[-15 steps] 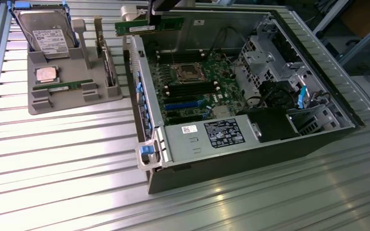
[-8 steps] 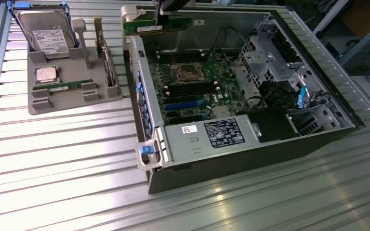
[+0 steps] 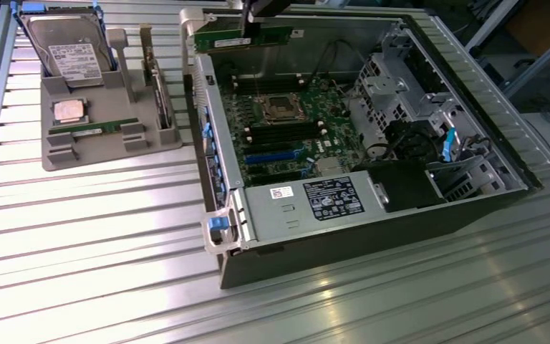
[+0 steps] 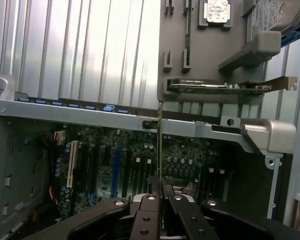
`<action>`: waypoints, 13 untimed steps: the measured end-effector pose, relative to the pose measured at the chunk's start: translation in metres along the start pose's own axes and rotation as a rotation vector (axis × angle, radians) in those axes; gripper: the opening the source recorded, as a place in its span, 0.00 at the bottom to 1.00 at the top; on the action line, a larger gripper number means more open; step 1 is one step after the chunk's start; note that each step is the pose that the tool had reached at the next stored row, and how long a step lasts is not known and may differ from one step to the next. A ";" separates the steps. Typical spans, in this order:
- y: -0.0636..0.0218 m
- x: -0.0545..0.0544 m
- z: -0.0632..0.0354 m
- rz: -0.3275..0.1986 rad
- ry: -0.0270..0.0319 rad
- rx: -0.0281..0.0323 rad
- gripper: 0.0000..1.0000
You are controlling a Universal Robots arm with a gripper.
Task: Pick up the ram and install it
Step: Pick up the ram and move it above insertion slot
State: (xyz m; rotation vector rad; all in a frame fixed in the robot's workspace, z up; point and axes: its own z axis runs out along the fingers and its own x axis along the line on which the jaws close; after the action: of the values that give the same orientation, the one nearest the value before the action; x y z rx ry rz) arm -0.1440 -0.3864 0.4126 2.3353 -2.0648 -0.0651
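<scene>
My gripper (image 3: 252, 23) is shut on a ram stick (image 3: 246, 40), a long thin green board held level above the far rim of the open computer case (image 3: 220, 143). In the wrist view the held ram (image 4: 160, 142) appears edge-on, clamped between the black fingers (image 4: 149, 205), over the motherboard (image 4: 140, 160) near the case's side wall. The motherboard's dark memory slots (image 3: 280, 134) lie beside the processor socket (image 3: 280, 107), below and nearer than the held stick. A second ram stick (image 3: 89, 130) lies in the grey tray (image 3: 112, 154).
The grey tray at the exterior view's left also holds a hard drive (image 3: 65, 46), a square silver processor (image 3: 69, 111) and an upright expansion card (image 3: 160, 89). Inside the case are a power supply (image 3: 323, 201) and drive cages (image 3: 399, 79). Ribbed metal table all around.
</scene>
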 end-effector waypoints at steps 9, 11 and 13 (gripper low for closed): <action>-0.0098 0.001 -0.0005 0.000 0.0002 0.0000 0.12; -0.0129 0.002 -0.0006 0.000 0.0003 0.0000 0.12; -0.0162 0.002 -0.0008 0.000 0.0004 0.0000 0.12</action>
State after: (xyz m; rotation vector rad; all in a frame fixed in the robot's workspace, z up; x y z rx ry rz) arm -0.1277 -0.3864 0.4125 2.3350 -2.0646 -0.0646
